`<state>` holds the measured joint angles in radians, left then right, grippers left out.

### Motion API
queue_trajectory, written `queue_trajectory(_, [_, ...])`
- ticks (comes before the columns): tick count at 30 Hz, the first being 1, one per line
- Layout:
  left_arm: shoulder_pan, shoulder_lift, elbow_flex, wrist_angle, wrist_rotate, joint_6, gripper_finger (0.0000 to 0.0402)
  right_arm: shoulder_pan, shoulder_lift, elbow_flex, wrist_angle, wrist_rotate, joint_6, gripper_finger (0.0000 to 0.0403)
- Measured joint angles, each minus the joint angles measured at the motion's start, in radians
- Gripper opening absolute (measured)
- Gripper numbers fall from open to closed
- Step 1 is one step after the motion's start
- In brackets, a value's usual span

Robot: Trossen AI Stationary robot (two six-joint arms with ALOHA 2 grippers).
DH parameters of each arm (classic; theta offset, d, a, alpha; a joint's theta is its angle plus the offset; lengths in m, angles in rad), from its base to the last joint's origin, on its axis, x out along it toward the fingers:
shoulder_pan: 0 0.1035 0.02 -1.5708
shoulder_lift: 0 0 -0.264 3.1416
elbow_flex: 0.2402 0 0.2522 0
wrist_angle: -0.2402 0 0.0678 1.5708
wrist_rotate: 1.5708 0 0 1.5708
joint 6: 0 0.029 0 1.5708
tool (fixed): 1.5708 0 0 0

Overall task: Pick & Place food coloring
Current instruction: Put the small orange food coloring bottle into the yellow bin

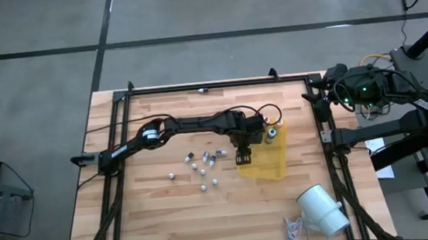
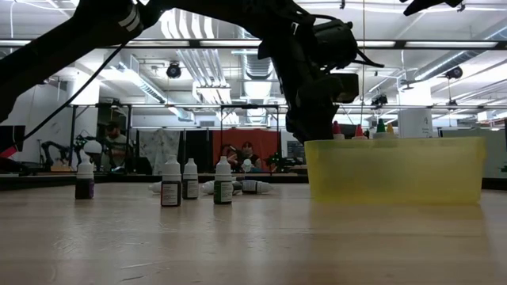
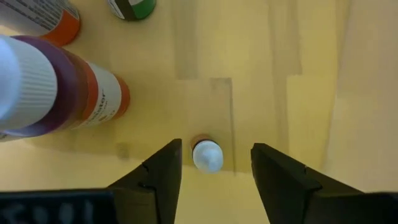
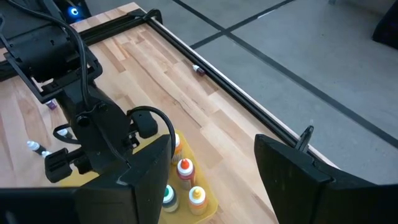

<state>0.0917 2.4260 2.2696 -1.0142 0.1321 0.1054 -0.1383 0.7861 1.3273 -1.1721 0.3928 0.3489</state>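
A small food coloring bottle with a white top (image 3: 207, 155) stands upright on the floor of the see-through yellow bin (image 1: 268, 162). My left gripper (image 3: 211, 177) hangs open over it, pointing steeply down, one finger on each side and clear of it. Other bottles stand in the bin: an orange-banded one (image 3: 93, 99), a green one (image 3: 130, 7), and coloured tops (image 2: 358, 131) showing over the rim. Several small bottles (image 1: 202, 164) stand or lie on the wood left of the bin. My right gripper (image 4: 214, 168) waits open, raised at the table's right edge.
A big white cylinder (image 1: 321, 208) lies at the near right, with a coiled white cord (image 1: 292, 233) beside it. One small bottle (image 4: 198, 70) lies by the far rail. A black frame (image 1: 195, 86) edges the table. Bare wood lies near and to the left.
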Motion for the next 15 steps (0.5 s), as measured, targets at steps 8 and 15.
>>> queue_trajectory(8, [0.0,0.0,0.052,-0.037,0.0,0.002,0.0165,0.0,0.0,0.0,0.0,0.0,0.0,0.0221])
queue_trajectory(15, [0.0,-0.05,0.086,-0.049,-0.003,0.007,0.0165,0.001,-0.001,0.0,0.0,0.0,0.0,0.0221])
